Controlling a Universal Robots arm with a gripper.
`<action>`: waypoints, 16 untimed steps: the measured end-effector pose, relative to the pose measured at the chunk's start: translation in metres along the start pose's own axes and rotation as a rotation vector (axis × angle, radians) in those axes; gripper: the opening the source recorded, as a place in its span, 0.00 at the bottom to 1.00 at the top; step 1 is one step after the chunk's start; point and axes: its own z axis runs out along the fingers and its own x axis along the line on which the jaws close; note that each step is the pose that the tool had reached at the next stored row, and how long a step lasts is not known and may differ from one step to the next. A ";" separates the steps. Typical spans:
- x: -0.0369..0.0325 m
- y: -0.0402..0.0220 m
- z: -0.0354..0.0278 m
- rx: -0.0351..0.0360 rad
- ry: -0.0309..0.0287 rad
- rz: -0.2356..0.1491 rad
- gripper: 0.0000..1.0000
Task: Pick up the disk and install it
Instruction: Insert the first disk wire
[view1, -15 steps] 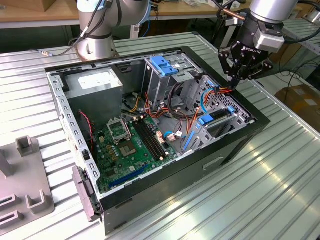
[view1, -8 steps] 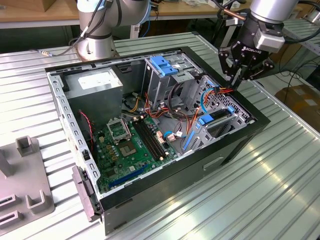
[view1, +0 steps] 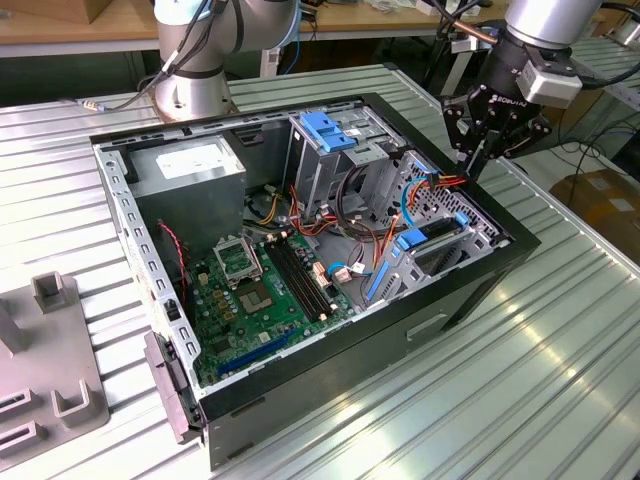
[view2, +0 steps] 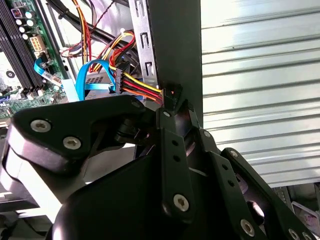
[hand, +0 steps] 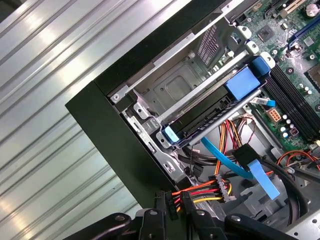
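An open computer case (view1: 470, 290) lies on its side in the middle of the ribbed metal desk (view1: 520, 380). Its motherboard (view1: 260, 290) faces up, and a grey power-supply box (view1: 190, 170) sits in the case corner nearest the desk's far edge.

The disk (view1: 440, 232) is not in the claw. It sits inside the drive bay at the end of the case toward the exterior view's right. In the first wrist view its dark body (hand: 200, 120) lies under the bay's metal bars. A blue rail tab (hand: 170, 135) shows at one end and a blue latch (hand: 242, 80) lies across the bay at the other. Whether it is pushed fully home cannot be told.

The claw (view1: 478, 160) hangs over the rim of the case just beyond that bay, on the side toward the desk's far edge. Its fingers are drawn together and clenched on the power plug (view2: 171, 93), a small black connector at the end of a bundle of red, yellow and black wires (hand: 200, 190). In both wrist views the plug (hand: 160, 202) sits right at the fingertips (view2: 172, 150), close against the black wall of the case. A light-blue flat data cable (hand: 225, 160) loops just beside the wires.

A grey fixture (view1: 50, 380) rests by the desk's edge at the exterior view's left, well apart from the case. The base of another arm (view1: 190, 80) stands near the desk's far edge.
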 end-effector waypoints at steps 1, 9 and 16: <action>0.0000 0.0000 0.0000 0.0000 0.0000 0.000 0.26; 0.0000 0.0000 0.0000 0.0001 0.0000 -0.001 0.27; 0.0000 0.0000 0.0000 0.0001 0.0000 -0.001 0.34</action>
